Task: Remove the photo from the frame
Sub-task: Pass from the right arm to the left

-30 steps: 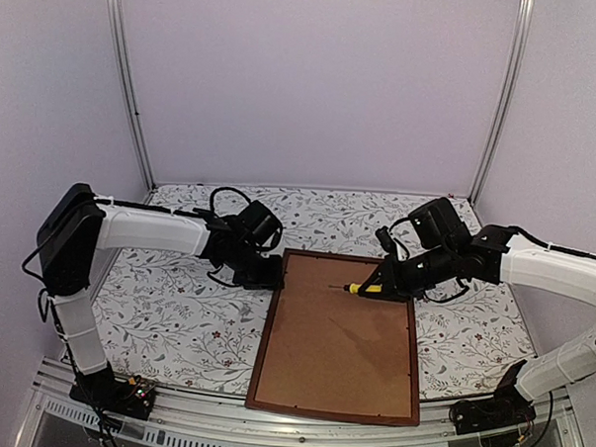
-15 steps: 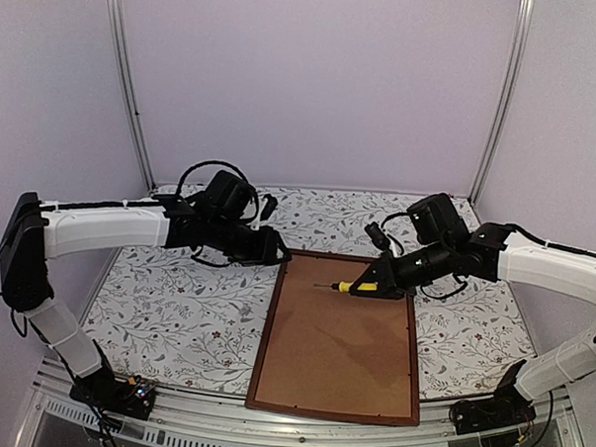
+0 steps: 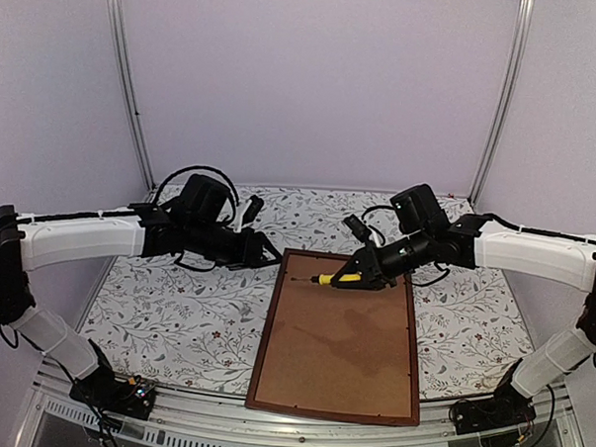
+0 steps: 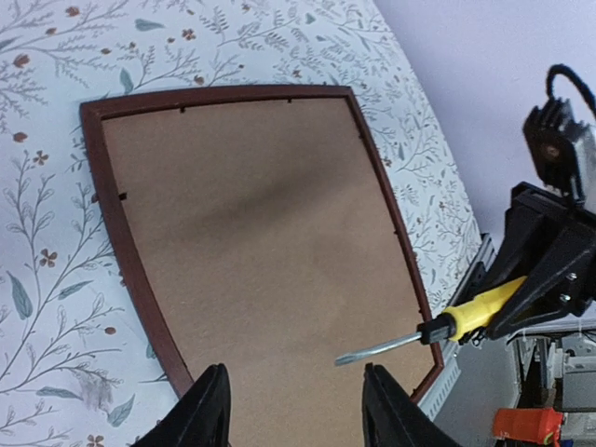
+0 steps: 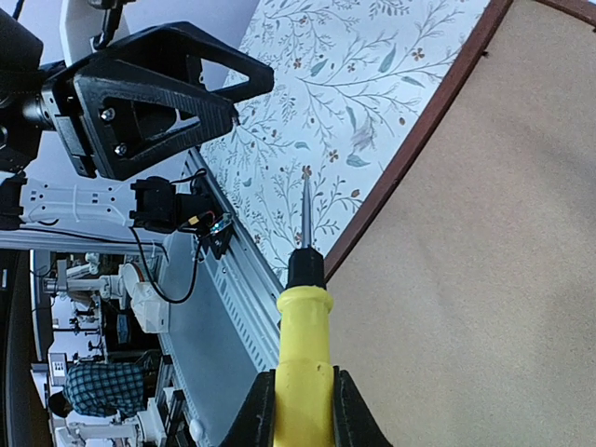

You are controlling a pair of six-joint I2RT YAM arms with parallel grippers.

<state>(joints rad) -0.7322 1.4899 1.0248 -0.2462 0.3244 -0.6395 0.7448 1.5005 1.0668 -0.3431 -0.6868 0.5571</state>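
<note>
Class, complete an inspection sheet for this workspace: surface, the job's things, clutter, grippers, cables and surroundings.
Surface: table covered with a floral cloth.
Job's things: the frame lies face down with the brown backing board in it; the photo is hidden from view.
Clutter: nothing seen.
Grippers: left gripper open and empty, by the frame's far-left corner; right gripper shut on a yellow-handled screwdriver, its tip near that same corner.
Cables: black cables loop over both wrists, clear of the frame.
Surroundings: plain lilac walls and metal uprights.
</note>
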